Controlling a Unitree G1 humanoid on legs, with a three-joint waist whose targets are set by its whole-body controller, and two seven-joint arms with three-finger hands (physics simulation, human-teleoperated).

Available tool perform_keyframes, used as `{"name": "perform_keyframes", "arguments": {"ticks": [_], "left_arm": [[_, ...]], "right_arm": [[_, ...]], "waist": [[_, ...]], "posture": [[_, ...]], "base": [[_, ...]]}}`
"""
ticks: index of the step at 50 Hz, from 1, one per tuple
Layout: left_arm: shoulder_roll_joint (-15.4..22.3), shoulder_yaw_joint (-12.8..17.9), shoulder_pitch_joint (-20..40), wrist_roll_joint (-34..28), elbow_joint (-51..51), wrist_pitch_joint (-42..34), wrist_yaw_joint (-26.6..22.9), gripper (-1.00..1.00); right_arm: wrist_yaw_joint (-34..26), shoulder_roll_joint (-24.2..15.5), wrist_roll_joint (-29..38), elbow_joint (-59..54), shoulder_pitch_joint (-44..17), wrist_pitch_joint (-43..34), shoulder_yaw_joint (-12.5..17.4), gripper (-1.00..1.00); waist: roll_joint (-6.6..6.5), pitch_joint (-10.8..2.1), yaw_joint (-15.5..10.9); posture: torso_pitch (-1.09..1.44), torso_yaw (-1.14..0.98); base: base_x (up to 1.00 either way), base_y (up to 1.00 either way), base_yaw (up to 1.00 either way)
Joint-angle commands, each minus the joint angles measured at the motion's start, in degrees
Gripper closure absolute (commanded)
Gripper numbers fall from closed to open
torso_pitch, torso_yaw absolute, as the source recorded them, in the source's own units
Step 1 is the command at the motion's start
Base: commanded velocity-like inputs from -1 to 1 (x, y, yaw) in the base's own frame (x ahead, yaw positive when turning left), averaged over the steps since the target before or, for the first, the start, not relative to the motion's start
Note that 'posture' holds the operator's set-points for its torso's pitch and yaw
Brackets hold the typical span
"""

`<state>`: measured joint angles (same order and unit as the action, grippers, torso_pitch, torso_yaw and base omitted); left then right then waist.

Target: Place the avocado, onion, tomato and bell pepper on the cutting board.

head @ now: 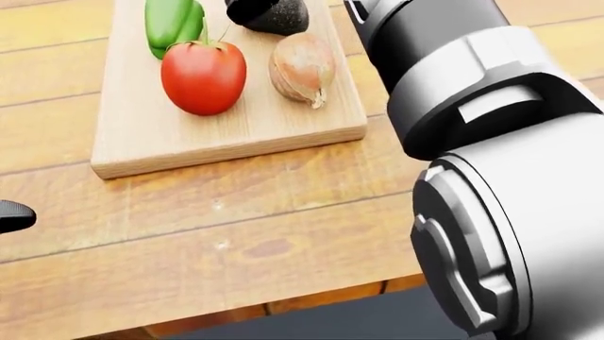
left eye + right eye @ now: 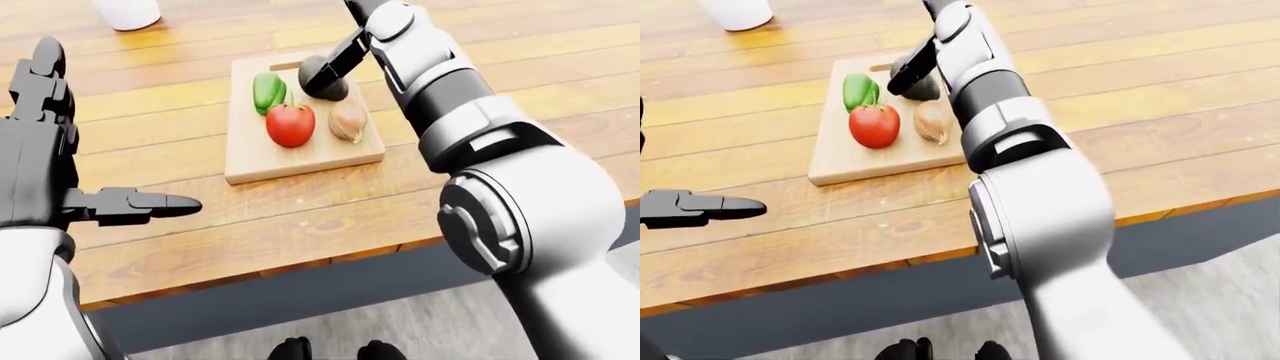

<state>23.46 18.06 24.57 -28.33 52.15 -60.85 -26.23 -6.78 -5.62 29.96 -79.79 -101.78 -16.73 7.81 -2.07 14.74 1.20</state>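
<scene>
The wooden cutting board [image 2: 262, 160] lies on the table. On it are a green bell pepper [image 2: 267, 91], a red tomato [image 2: 290, 124] and a brown onion [image 2: 347, 120]. The dark avocado [image 2: 324, 81] is at the board's upper right part, just above the onion, with my right hand [image 2: 332, 69] closed over it. Its black fingers [image 2: 345, 52] cross the avocado's top. I cannot tell whether the avocado touches the board. My left hand [image 2: 112, 135] hovers open at the left, well clear of the board, thumb [image 2: 150, 202] pointing right.
A white cup [image 2: 128, 13] stands at the top left of the plank table [image 2: 300, 225]. My right forearm [image 1: 472, 78] and shoulder fill the right side of the head view. The table edge [image 2: 330, 259] runs along the bottom, with floor below.
</scene>
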Motion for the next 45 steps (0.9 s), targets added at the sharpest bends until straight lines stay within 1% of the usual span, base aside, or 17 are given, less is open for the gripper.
{"name": "perform_keyframes", "arguments": {"ticks": [1, 9, 12, 17, 26, 28, 29, 35, 42, 45], "left_arm": [[0.7, 0.5, 1.4, -0.5, 1.2, 1.1, 0.7, -1.0], [0.8, -0.4, 2.0, -0.9, 0.7, 0.8, 0.7, -1.0], [0.9, -0.7, 2.5, -1.1, 0.7, 0.5, 0.6, -1.0], [0.9, -2.0, 3.8, -1.8, 0.1, -0.1, 0.7, -1.0], [2.7, -2.3, 5.2, -3.3, 1.5, -2.8, -1.5, -1.0], [3.4, -1.4, 5.2, -3.5, 2.1, -3.5, -2.4, -1.0], [3.4, -1.4, 5.1, -3.6, 2.1, -3.5, -2.5, -1.0], [4.3, -0.6, 5.8, -3.9, 2.5, -4.5, -3.5, -1.0], [5.6, 1.1, 5.6, -4.0, 3.5, -5.6, -4.6, -1.0], [5.6, 1.8, 4.6, -3.9, 4.0, -5.4, -4.6, -1.0]], "right_arm": [[0.7, -0.8, 0.0, 2.5, -2.7, 1.4, 0.0, -1.0], [1.2, -2.6, -1.6, 2.7, -3.5, 1.5, 0.8, -1.0], [0.9, -3.8, -2.2, 3.0, -4.0, 1.7, 0.8, -1.0], [0.9, -5.5, -2.7, 3.4, -3.5, 1.8, 0.4, -1.0], [0.8, -9.0, -3.7, 4.5, -3.0, 2.5, -0.5, -1.0], [0.5, -10.0, -4.0, 5.0, -3.0, 2.4, -0.6, -1.0], [0.9, -10.4, -4.2, 5.1, -3.1, 2.2, -0.6, -1.0], [-1.1, -13.8, -4.1, 7.4, -2.8, 1.5, -1.9, -1.0], [-2.4, -16.6, -5.2, 10.6, -3.4, -0.2, -1.9, -1.0], [-2.9, -17.7, -5.9, 13.3, -3.2, -1.4, -1.9, -1.0]], "waist": [[-0.35, -2.19, 0.0], [-0.22, -2.17, 0.0], [-0.15, -2.1, 0.0], [0.02, -2.0, 0.0], [0.29, -1.86, 0.0], [0.29, -1.83, 0.0], [0.29, -1.8, 0.0], [0.37, -1.56, 0.0], [0.48, -1.28, 0.0], [0.5, -1.15, 0.0]], "posture": [[0.34, 0.0], [0.34, 0.0], [0.34, 0.0], [0.34, 0.0], [0.34, 0.0], [0.34, 0.0], [0.34, 0.0], [0.34, 0.0], [0.34, 0.0], [0.34, 0.0]], "base": [[0.0, 0.0, 0.0], [0.0, 0.0, 0.0], [0.0, 0.0, 0.0], [0.0, 0.0, 0.0], [0.0, 0.0, 0.0], [0.0, 0.0, 0.0], [0.0, 0.0, 0.0], [0.0, 0.0, 0.0], [0.0, 0.0, 0.0], [0.0, 0.0, 0.0]]}}
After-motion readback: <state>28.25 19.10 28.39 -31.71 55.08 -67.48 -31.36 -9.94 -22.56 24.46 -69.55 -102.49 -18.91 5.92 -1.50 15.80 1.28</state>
